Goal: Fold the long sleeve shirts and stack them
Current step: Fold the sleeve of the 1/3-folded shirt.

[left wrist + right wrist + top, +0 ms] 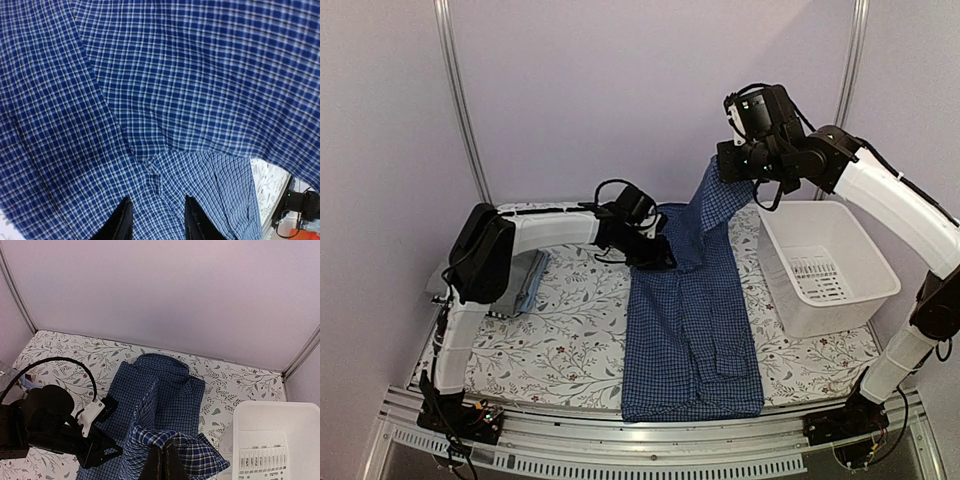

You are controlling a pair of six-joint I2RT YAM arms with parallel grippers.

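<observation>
One blue check shirt (690, 330), long axis 12 to 6. Right gripper (163, 457) pinches its cloth, raised at 1 o'clock. Left gripper (658, 258), jaws part-spread over cloth at 11, nearer collar.

white plastic basket (840, 310) sits on the floral-print table cover (560, 350), at its right side.

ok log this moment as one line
step: folding | right gripper: shut on checked shirt, edge raised | left gripper: open, low over checked shirt

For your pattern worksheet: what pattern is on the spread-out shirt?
The shirt has a fine blue-and-white check, clearest in the left wrist view.
</observation>
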